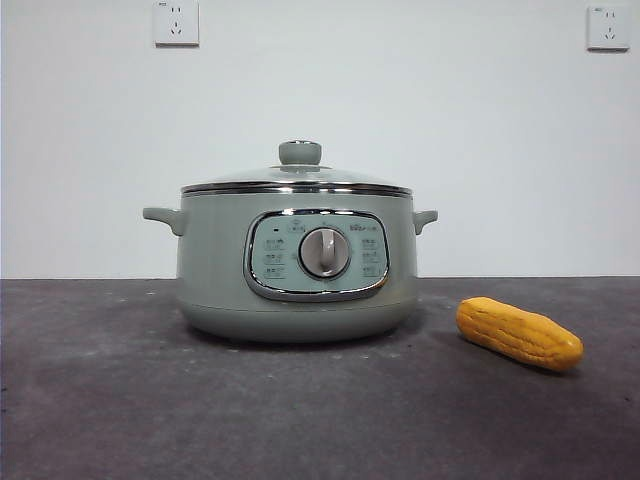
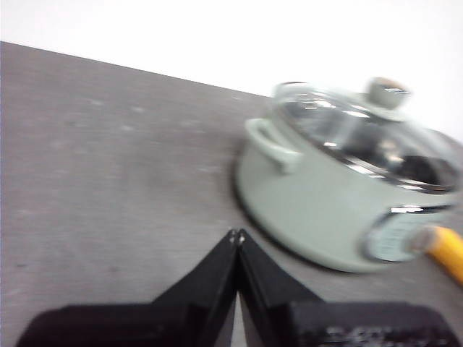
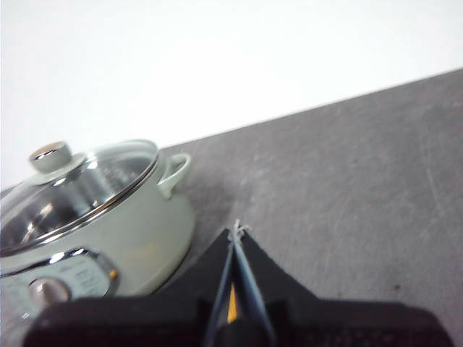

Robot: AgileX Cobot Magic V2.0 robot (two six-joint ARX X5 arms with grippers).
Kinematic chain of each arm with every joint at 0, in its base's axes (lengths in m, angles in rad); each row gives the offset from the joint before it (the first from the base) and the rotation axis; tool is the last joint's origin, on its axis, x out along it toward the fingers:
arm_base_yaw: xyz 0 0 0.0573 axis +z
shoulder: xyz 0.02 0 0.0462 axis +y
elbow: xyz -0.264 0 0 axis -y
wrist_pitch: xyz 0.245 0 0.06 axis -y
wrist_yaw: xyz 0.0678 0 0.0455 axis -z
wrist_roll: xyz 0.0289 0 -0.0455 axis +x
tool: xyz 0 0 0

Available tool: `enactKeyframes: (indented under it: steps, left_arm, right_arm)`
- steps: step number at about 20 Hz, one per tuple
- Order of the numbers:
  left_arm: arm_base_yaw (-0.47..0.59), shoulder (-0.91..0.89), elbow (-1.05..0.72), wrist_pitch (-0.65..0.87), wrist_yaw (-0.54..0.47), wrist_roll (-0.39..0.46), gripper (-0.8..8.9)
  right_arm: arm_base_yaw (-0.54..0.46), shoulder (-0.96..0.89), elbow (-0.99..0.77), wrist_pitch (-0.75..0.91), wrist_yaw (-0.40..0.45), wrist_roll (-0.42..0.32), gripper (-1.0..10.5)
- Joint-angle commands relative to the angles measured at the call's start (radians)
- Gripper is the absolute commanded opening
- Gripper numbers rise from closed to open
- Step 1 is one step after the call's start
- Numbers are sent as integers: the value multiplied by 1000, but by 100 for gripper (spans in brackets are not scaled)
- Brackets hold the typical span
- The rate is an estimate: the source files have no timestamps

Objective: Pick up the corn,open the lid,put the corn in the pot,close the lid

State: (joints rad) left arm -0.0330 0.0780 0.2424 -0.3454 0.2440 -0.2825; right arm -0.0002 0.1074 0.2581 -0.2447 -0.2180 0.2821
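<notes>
front view showing yellow-orange ribbed corn cob (image 1: pixel 519 333) lying on dark worktop (image 1: pixel 120 400) beside lidded sage-green pot (image 1: pixel 297 262); probably light, stiff, slippery, best pinched mid-length. left claw (image 2: pixel 236 234), right claw (image 3: pixel 237 230) both closed, empty.

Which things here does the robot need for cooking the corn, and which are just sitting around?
Needed for the job:
corn, lying on the table
lid, on the pot
pot
left gripper, shut, empty
right gripper, shut, empty

Just there:
table
two wall sockets
</notes>
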Motion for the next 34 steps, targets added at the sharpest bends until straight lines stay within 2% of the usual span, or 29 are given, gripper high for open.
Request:
enactKeyframes:
  steps: [1, 3, 8, 18, 20, 24, 30, 31, 32, 34]
  left_arm:
    - [2, 27, 79, -63, 35, -14, -6]
    - [2, 57, 141, -123, 53, 6, -6]
    - [2, 152, 302, -276, 96, 75, -6]
    - [2, 356, 571, -498, 201, 204, -6]
    - [2, 387, 605, -517, 209, 218, -6]
    - [2, 434, 650, -540, 209, 235, -6]
    - [1, 476, 662, -546, 282, 235, 5]
    - [1, 482, 663, -543, 298, 235, 57]
    - [1, 489, 665, -543, 320, 234, 191]
    - [1, 503, 666, -544, 364, 231, 547]
  right_arm:
    - [0, 71, 90, -84, -20, 11, -12]
    - [0, 123, 166, -158, -37, -8, -11]
    - [0, 259, 376, -356, -103, -126, -11]
    - [0, 514, 760, -718, -122, -273, -11]
    - [0, 552, 810, -777, -148, -297, -11]
    - [0, 608, 871, -860, -150, -330, -11]
    - [0, 623, 879, -878, -150, -338, 6]
    - [0, 623, 879, -878, -150, -338, 15]
    - [0, 623, 879, -878, -151, -338, 93]
    - [0, 624, 879, -878, -153, -336, 378]
